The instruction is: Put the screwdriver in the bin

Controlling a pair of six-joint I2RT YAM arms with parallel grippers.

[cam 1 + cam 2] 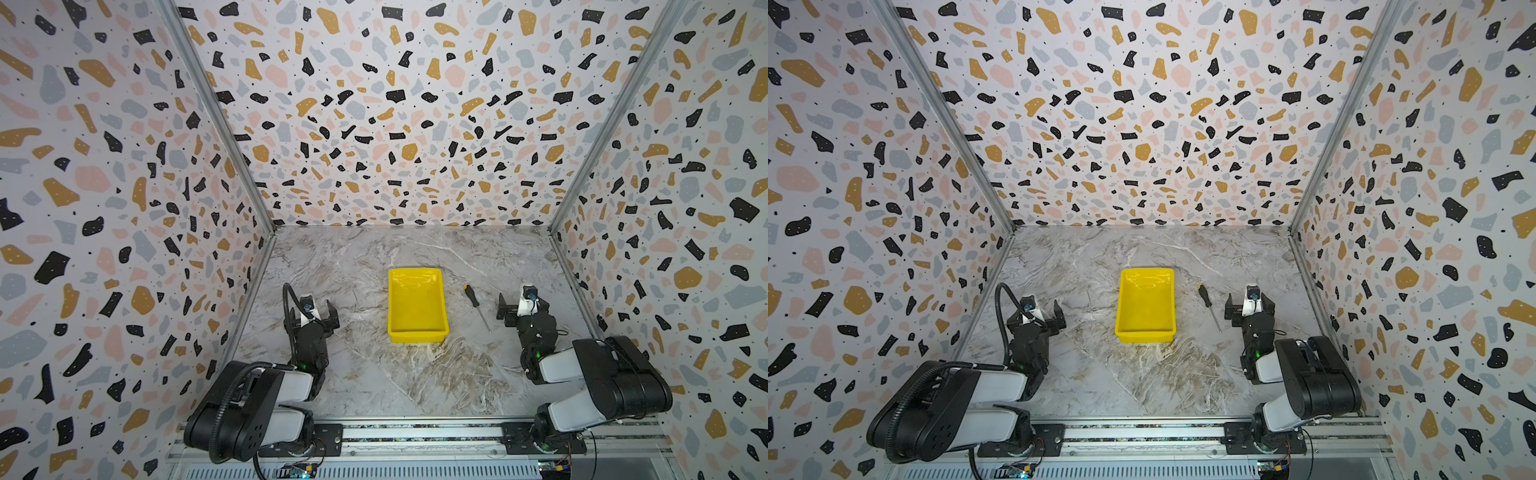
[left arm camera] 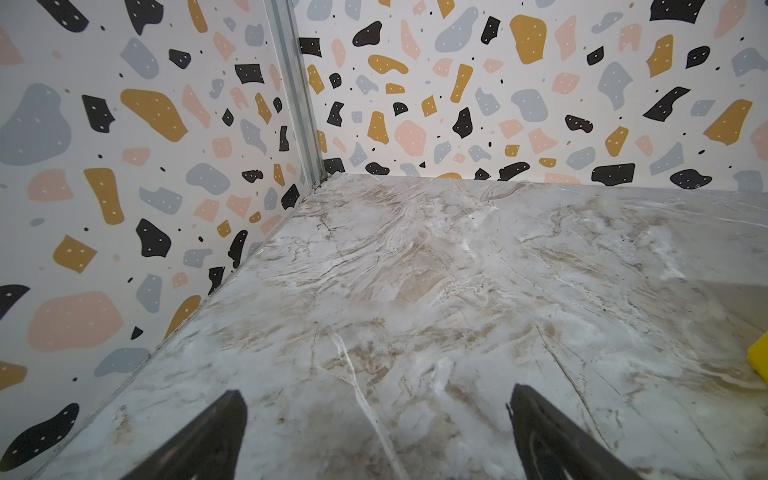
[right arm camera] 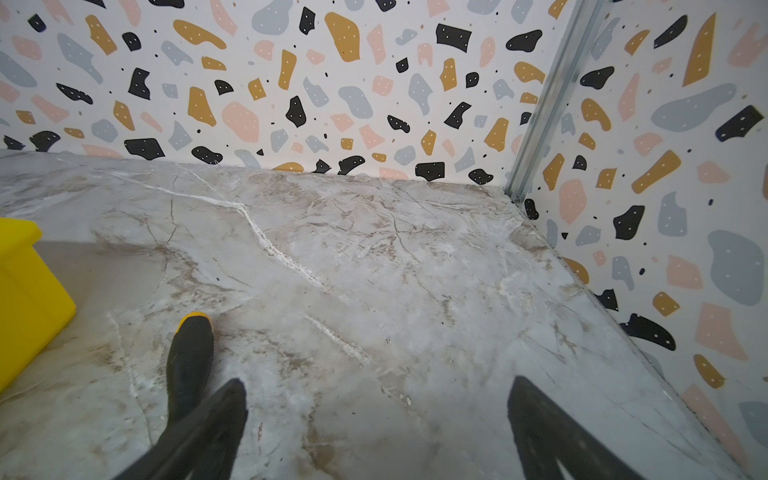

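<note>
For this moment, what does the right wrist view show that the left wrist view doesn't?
Right wrist only: the screwdriver, black handle with orange cap, lying on the marble table near the bin, partly hidden behind the right gripper. Left wrist only: the left gripper, nothing between its jaws. Both: a part of the yellow bin at the picture's edge, marble table, speckled walls, jaws wide open.

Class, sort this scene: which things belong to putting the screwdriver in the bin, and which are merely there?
Belong to the job: screwdriver; bin; right gripper, open beside the screwdriver.
Merely there: left gripper, open; marble table; patterned walls.
</note>
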